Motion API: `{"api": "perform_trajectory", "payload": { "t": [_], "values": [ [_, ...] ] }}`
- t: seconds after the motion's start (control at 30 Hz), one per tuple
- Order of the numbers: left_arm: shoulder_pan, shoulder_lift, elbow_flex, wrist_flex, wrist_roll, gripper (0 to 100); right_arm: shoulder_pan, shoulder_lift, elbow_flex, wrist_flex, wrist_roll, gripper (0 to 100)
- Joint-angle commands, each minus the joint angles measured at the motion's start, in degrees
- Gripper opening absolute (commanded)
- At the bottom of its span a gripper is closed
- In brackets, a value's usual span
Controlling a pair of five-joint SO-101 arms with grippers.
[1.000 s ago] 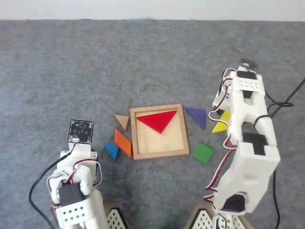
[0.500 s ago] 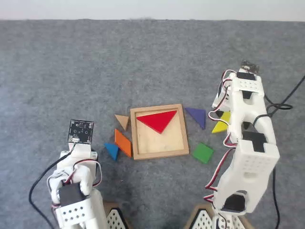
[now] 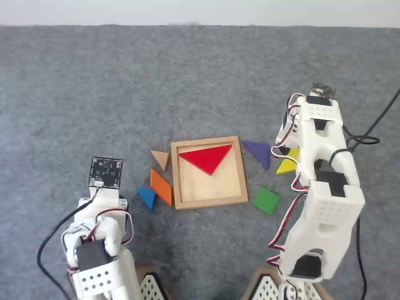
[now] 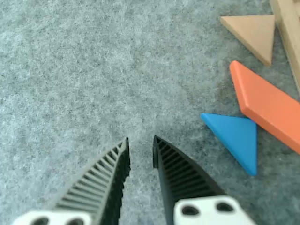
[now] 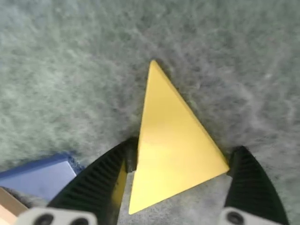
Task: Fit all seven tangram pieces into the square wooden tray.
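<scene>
One grey carpet (image 3: 94, 81) is spread over the whole table. Next the right arm (image 3: 328, 206) is seen, stretched out far on the right side, and the left arm (image 3: 100, 250) is folded near on the left. The square wooden tray (image 3: 209, 201) is laid in the middle. A big red triangle (image 3: 205, 156) is set inside it, against the far edge. Just right of the tray a purple triangle (image 3: 259, 151) is found, and an orange slanted piece (image 3: 161, 187) is laid against the tray's left side. A green square (image 3: 265, 200) is placed near the tray's near right corner. The yellow triangle (image 5: 171, 145) is lying flat on the carpet, right of the purple one, and the right gripper (image 5: 183, 150) is spread wide around it. Left of the tray, a small blue triangle (image 4: 236, 140) and a small tan triangle (image 4: 253, 30) are seen. The left gripper (image 4: 140, 143) is held over bare carpet with its jaws a little apart and nothing between them.
</scene>
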Motion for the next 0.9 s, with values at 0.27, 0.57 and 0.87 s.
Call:
{"api": "perform_trajectory", "payload": {
  "t": [0.27,0.57,0.87],
  "values": [
    [-0.4,-1.0,-0.6,0.3,0.4,8,-6.9,-14.1,-2.2,8.0,7.0,22.7],
    [-0.4,-1.0,-0.6,0.3,0.4,8,-21.7,-18.2,-2.0,11.9,7.3,22.7],
    [-0.4,-1.0,-0.6,0.3,0.4,8,-39.3,-18.0,-2.1,10.9,7.3,22.7]
  ]
}}
